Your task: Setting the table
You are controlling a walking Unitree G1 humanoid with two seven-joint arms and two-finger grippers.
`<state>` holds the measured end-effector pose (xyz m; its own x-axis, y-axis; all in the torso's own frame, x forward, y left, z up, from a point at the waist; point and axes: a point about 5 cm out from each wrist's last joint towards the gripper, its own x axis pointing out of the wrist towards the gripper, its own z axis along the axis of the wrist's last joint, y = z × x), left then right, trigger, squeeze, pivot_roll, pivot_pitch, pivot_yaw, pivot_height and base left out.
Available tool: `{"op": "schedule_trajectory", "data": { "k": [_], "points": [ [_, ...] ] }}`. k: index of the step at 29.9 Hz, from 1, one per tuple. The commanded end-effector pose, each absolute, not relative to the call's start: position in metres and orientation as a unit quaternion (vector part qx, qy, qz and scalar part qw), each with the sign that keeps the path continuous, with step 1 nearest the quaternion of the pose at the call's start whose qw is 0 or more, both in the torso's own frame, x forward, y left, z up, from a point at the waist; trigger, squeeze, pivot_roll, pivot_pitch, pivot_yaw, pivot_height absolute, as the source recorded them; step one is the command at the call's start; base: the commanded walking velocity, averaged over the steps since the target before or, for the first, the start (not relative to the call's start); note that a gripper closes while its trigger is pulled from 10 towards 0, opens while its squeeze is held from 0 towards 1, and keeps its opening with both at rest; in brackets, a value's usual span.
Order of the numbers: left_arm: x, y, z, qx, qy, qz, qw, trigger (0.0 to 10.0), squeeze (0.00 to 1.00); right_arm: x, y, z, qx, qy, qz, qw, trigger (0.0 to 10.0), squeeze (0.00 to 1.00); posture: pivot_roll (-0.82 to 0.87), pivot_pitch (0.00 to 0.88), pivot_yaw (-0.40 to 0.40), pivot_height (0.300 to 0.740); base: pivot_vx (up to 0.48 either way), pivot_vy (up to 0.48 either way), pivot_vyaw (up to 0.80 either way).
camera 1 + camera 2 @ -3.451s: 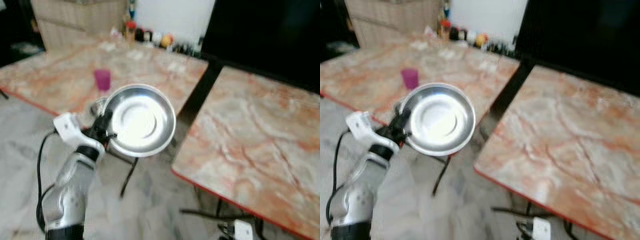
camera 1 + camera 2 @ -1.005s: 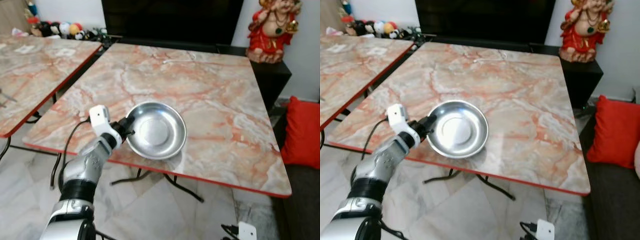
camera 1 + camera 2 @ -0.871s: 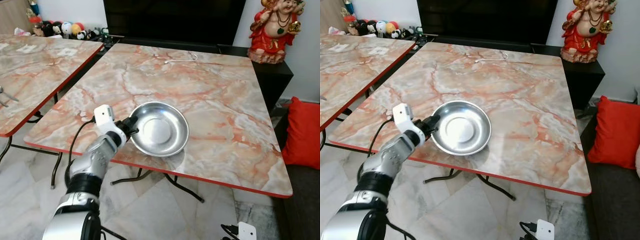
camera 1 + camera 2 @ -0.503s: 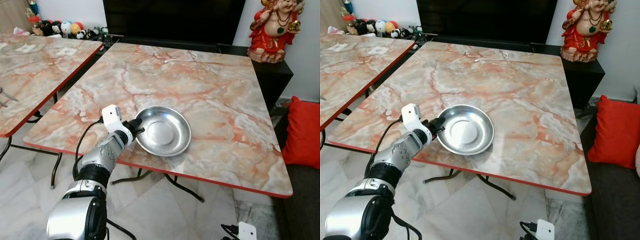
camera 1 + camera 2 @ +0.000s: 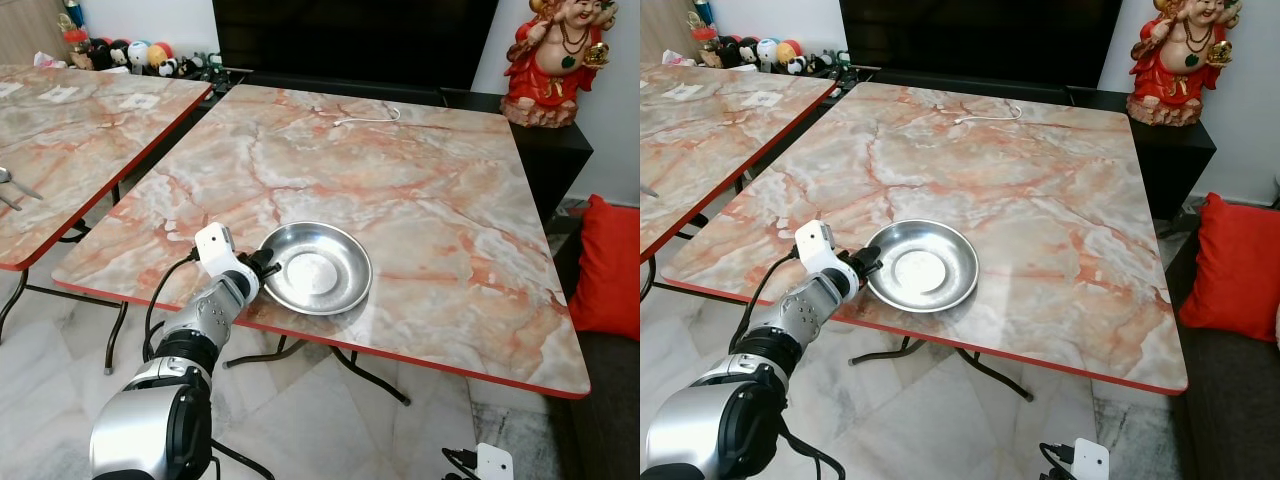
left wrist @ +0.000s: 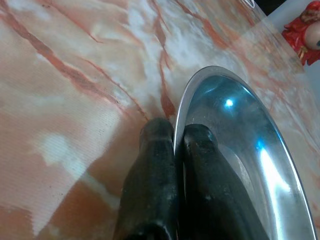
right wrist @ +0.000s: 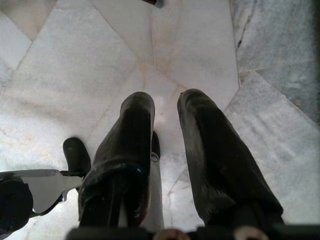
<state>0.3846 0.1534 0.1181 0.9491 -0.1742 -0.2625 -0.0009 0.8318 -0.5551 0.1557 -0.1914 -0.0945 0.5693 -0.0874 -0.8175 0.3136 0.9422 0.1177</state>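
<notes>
The marble table (image 5: 420, 200) spreads ahead of the left gripper (image 5: 266, 266), which pinches the near rim of the steel bowl (image 5: 316, 267). A second ago the bowl hung tilted above the top; now it lies flat just beyond the fingertips (image 6: 159, 131), near the front edge, apparently resting on the surface. The placing looks done, with only the release left. The right gripper (image 7: 167, 112) hangs over floor tiles, fingers slightly apart. No writing is legible anywhere.

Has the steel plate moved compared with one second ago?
Yes. The steel plate, gripped by the left pincer, has come down flat onto the marble table, near its front red edge.
</notes>
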Motion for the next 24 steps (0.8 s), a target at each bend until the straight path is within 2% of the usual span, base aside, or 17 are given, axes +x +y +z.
{"op": "schedule_trajectory", "data": {
  "k": [1,14,24],
  "points": [
    [0.387,0.147,0.122,-0.276,0.160,-0.058,0.946,10.0,1.00,0.156,-0.194,-0.094,0.124,0.447,-0.120,0.878,10.0,0.00,0.09,0.013,-0.054,0.740,0.000,0.000,0.00],
    [0.383,0.146,0.114,-0.236,0.187,-0.084,0.950,10.0,1.00,0.155,-0.194,-0.095,0.124,0.450,-0.118,0.876,10.0,0.00,0.09,0.021,-0.054,0.740,0.000,0.000,0.00],
    [0.382,0.163,0.125,-0.191,0.163,-0.100,0.963,10.0,1.00,0.154,-0.194,-0.095,0.123,0.451,-0.117,0.876,10.0,0.00,0.10,0.022,-0.055,0.740,0.000,0.000,0.00]
  ]
}}
